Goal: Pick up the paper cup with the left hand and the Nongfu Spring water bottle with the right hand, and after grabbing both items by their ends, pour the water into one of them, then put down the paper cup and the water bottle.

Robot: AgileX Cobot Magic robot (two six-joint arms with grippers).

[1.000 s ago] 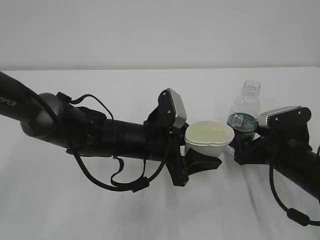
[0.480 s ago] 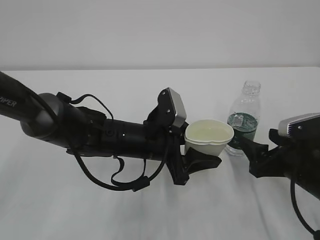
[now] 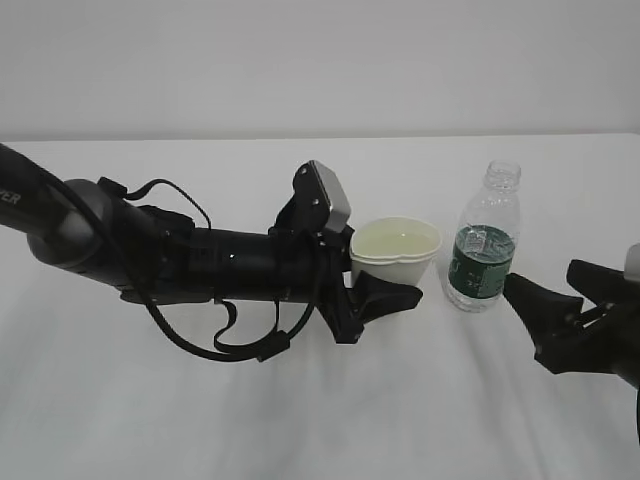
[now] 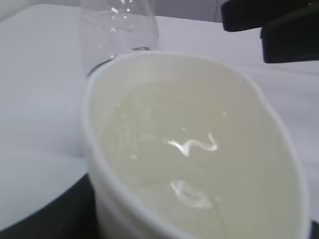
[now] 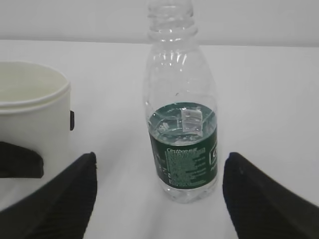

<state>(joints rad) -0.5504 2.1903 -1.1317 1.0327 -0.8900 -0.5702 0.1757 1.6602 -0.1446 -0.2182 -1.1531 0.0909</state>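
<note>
While squeezed oval by left tool [image 3: 385, 297] | paper cup [image 3: 395, 252] holds water | right tool [image 3: 545, 310] spread

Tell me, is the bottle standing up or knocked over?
Standing up. The bottle sits on its base on the table, open neck pointing upward.

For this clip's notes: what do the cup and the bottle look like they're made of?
The paper cup: matte white, apparently paper; its rolled rim is squeezed out of round by the left hand's fingers. The water bottle: clear, glossy, ribbed, likely thin plastic, with a dark green label that looks like printed film.
</note>
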